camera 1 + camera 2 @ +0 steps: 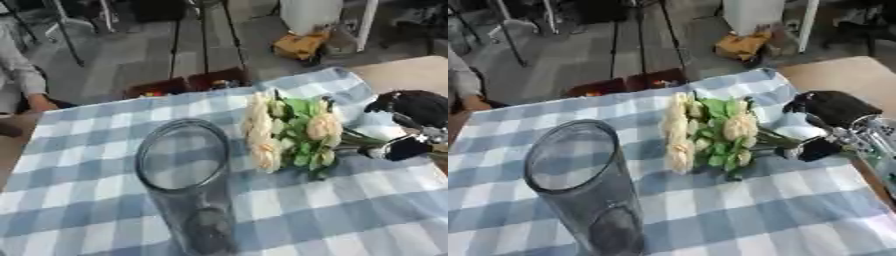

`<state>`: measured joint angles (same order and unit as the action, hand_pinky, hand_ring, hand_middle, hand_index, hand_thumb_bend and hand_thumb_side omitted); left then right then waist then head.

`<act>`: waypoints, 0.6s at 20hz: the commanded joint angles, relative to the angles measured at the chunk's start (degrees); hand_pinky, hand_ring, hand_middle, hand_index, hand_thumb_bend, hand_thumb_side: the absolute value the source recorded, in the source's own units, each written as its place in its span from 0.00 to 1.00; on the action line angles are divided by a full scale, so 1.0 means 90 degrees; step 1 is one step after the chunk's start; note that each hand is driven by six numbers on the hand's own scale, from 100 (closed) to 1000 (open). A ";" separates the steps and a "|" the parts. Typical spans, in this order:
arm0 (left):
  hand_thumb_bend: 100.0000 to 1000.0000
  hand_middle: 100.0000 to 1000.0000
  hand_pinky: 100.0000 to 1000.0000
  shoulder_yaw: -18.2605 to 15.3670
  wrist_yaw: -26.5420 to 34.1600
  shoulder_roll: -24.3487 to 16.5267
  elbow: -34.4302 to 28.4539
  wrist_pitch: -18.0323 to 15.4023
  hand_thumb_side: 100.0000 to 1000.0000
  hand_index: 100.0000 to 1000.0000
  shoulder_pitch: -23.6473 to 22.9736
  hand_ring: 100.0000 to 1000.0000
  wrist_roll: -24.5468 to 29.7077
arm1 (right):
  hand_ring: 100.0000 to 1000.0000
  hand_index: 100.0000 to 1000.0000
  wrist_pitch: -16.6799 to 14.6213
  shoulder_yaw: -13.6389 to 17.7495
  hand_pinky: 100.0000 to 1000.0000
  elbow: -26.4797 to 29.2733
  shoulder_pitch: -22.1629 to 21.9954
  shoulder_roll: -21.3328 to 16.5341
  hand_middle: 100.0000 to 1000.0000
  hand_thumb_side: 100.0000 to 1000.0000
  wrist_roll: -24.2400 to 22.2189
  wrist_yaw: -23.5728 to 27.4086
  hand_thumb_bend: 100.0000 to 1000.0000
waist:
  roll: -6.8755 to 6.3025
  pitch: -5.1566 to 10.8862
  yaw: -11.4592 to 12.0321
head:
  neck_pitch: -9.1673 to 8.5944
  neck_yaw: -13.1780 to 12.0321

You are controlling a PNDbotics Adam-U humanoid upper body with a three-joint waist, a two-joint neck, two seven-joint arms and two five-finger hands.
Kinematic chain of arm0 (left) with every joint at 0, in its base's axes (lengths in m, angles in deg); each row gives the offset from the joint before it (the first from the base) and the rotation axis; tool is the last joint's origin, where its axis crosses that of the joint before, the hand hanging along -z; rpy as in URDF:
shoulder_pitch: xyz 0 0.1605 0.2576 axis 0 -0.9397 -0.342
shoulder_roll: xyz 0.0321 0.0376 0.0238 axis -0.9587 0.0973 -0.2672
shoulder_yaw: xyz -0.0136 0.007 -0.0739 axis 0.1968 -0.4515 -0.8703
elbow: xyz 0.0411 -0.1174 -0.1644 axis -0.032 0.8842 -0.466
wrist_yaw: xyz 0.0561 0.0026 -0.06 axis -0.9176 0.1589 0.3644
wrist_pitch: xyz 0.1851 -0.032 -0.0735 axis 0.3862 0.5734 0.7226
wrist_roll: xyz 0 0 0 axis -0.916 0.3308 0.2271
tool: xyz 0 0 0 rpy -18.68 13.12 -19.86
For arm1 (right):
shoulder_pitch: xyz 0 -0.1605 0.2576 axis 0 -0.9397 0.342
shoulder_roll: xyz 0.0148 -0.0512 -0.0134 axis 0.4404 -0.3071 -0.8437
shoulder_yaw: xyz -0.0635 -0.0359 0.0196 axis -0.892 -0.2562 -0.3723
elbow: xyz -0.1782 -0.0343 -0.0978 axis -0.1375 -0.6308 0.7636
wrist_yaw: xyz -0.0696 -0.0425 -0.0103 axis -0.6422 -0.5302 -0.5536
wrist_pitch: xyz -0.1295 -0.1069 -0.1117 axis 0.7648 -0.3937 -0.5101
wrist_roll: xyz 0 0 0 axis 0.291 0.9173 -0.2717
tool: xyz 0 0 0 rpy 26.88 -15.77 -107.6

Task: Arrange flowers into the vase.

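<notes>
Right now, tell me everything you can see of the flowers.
The flowers are a bunch of cream blooms with green leaves, artificial-looking. They lie sideways over the checked cloth, heads toward the vase but apart from it, none inside. The stems run right into the right hand, whose fingers are still open about them.

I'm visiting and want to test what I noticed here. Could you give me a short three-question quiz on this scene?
1. True or false: the flowers are already in the vase.
2. Which hand is at the flowers' stems? A) left B) right
3. Fill in: the vase stands on a blue and white checked ____.

Key: 1. False; they are to the vase's right, above the cloth, their stems at the right hand. 2. B; no left hand shows. 3. cloth.
</notes>
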<state>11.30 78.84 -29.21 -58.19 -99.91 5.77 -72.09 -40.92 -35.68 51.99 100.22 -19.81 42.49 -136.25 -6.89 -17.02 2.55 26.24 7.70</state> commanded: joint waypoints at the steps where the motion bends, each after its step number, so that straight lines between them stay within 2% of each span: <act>1: 0.00 0.75 0.44 0.0022 -0.0006 -0.0051 -0.0123 0.0007 1.00 0.84 0.0088 0.69 0.0033 | 0.87 0.82 0.0022 0.0070 0.80 -0.0089 0.0126 -0.0063 0.70 0.50 0.0143 -0.0115 0.49 | 0.0045 0.0104 0.0014 | -0.0084 0.0011; 12: 0.00 0.75 0.44 0.0023 -0.0014 -0.0041 -0.0123 0.0040 1.00 0.84 0.0078 0.69 0.0072 | 0.89 0.81 0.0031 0.0094 0.83 -0.0394 0.0180 0.0097 0.68 0.45 0.0476 -0.0220 0.48 | 0.0030 0.0083 0.0008 | -0.0115 0.0006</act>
<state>11.59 78.84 -29.19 -58.19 -99.54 5.77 -71.64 -40.75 -35.64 48.22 100.72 -18.01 46.14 -137.68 -6.94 -17.14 2.59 25.98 7.71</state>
